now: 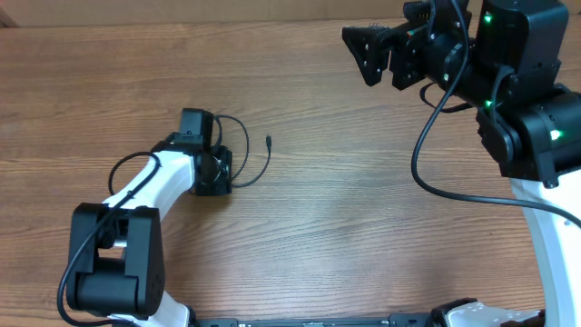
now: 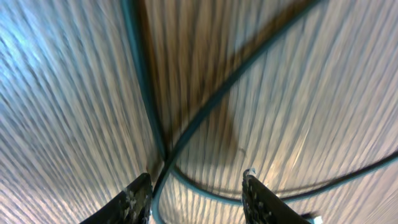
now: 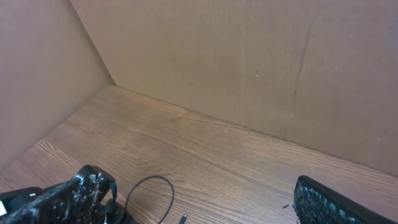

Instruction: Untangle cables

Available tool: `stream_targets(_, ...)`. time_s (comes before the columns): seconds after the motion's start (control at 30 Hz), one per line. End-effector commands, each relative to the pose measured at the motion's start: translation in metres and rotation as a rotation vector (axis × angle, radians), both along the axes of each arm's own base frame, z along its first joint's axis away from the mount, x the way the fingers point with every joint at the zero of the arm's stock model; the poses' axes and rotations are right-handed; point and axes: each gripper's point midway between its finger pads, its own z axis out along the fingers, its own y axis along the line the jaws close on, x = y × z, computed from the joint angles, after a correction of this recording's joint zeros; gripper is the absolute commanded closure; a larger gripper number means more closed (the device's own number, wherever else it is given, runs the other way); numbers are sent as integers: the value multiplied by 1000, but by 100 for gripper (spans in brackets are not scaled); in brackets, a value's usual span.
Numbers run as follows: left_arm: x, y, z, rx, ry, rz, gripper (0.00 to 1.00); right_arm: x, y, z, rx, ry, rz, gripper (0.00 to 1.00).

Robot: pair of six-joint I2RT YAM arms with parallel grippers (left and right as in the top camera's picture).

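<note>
- The cables [image 1: 247, 154] lie on the table [image 1: 345, 200] as a loose loop of thin black cord. It starts right under the left gripper [image 1: 216, 165] and curves out just beside it, on the side toward the right arm.
- One small plug tip [image 1: 269, 141] rests free on the wood a little beyond that loop, apart from the left gripper.
- The left arm reaches forward from its base and tips its wrist steeply down, so the left gripper hangs low over the tangle. This looks like a pose for taking one strand.
- In the left wrist view two strands cross between its fingers [image 2: 138, 198], close to one finger. The claw is partly spread, with wood showing between the strands and the other finger, and it pinches nothing yet.
- I judge the crossing point to be the target, since lifting there would pull the strands apart.
- The right gripper [image 1: 368, 54] hangs high and well apart from the left gripper, its claw spread wide and empty, likely parked out of the way.
</note>
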Motion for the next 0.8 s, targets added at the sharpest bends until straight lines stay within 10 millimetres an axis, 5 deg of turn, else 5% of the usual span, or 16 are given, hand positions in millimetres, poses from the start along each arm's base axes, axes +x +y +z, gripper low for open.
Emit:
stream_targets(0.0,6,11,2,-3,-2,67,55,-2,0,3,4,-3,6,0)
stream_targets(0.4,5,30,-2,-3,29,208,55,-2,0,3,5,-3,6,0)
stream_targets(0.7,-7,24,-35,-30,132,201,54,-4,2,3,10,-2,23,0)
stream_targets(0.77,-4,17,-41,-64,131,181,76,-4,2,3,10,-2,23,0)
